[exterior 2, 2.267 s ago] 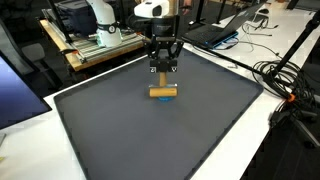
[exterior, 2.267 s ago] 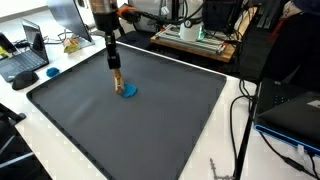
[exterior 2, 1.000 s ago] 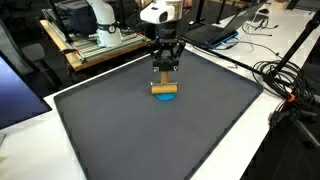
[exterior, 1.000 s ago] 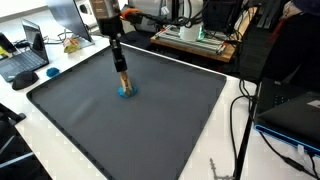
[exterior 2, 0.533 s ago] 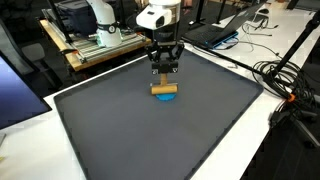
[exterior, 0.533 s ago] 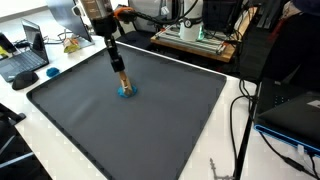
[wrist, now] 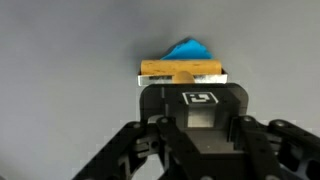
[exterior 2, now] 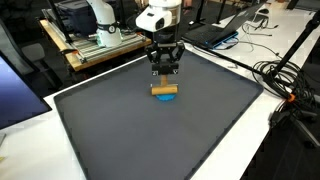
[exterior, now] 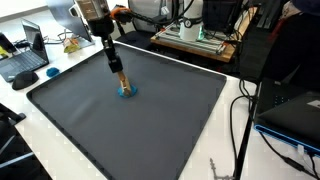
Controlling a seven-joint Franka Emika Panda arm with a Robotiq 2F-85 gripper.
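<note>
Wooden T-shaped tool (exterior 2: 164, 90) hangs from the gripper (exterior 2: 165, 68), whose jaws are clamped together on its upright stem. The crossbar sits low over the dark mat (exterior 2: 200, 130), toward the far side, right at a blue piece (exterior 2: 168, 98). In the wrist view the crossbar (wrist: 180, 69) lies across the near edge of the blue piece (wrist: 188, 48); whether it presses on it or only hovers just above, I cannot tell. The grip is on a thin stem, so a sideways load on the crossbar would likely twist the tool in the jaws or lever it out. The blue piece looks small and light. A push from the bar could send it skidding across the mat, or it could catch under the bar's edge and drag along. Pressing down too hard might wrinkle the mat. Counted: one wooden tool, two blue pieces (one of them off the mat), one gripper, one mat. Off the mat in an exterior view are one open laptop (exterior: 25, 62) and a tangle of cables (exterior 2: 285, 80) too jumbled to count.
</note>
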